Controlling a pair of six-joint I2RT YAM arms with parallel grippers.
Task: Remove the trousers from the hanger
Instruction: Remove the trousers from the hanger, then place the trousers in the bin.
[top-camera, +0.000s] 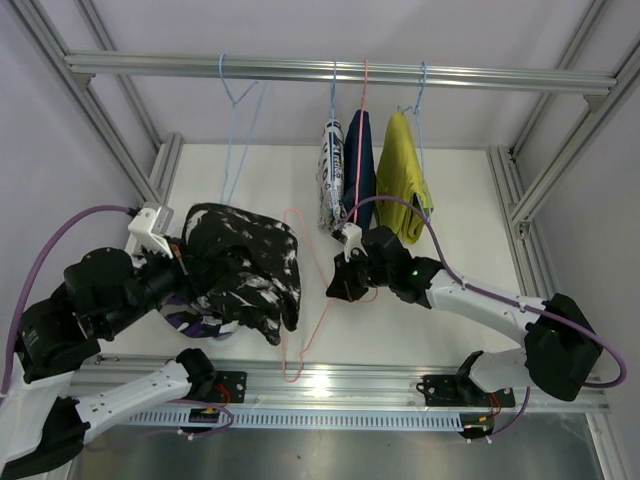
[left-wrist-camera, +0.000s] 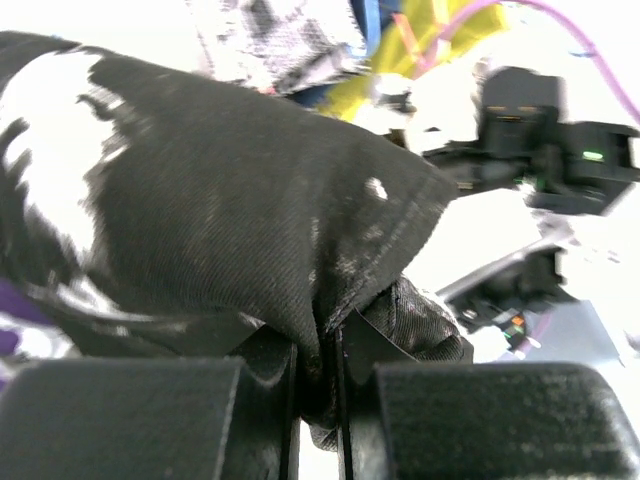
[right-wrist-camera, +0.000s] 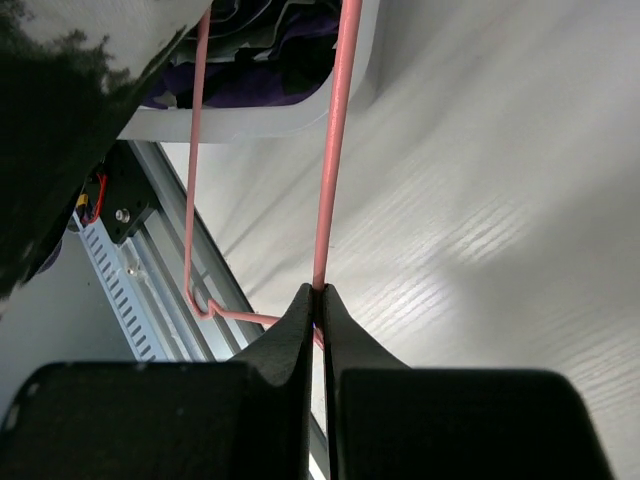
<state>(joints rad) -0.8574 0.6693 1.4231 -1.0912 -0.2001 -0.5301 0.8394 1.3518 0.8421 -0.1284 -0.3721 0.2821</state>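
Three pairs hang from the rail (top-camera: 330, 70) over the table's (top-camera: 470, 300) back edge: white printed trousers (top-camera: 331, 170), navy trousers (top-camera: 358, 160) and yellow trousers (top-camera: 403, 175), with a blue hanger (top-camera: 232, 110) to their left. Near the front-left corner, a white tub (right-wrist-camera: 300, 115) holds purple patterned trousers (right-wrist-camera: 250, 85). Over it, the left gripper (left-wrist-camera: 318, 340) pinches the black speckled trousers (top-camera: 245, 265). The right gripper (right-wrist-camera: 318, 295) is clamped on a pink hanger (right-wrist-camera: 335, 150) mid-table.

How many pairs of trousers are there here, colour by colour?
Black trousers with white speckles: 1
Purple patterned trousers, mostly covered by the black pair: 1
White trousers with dark blue print: 1
Navy trousers: 1
Yellow trousers: 1
Total: 5
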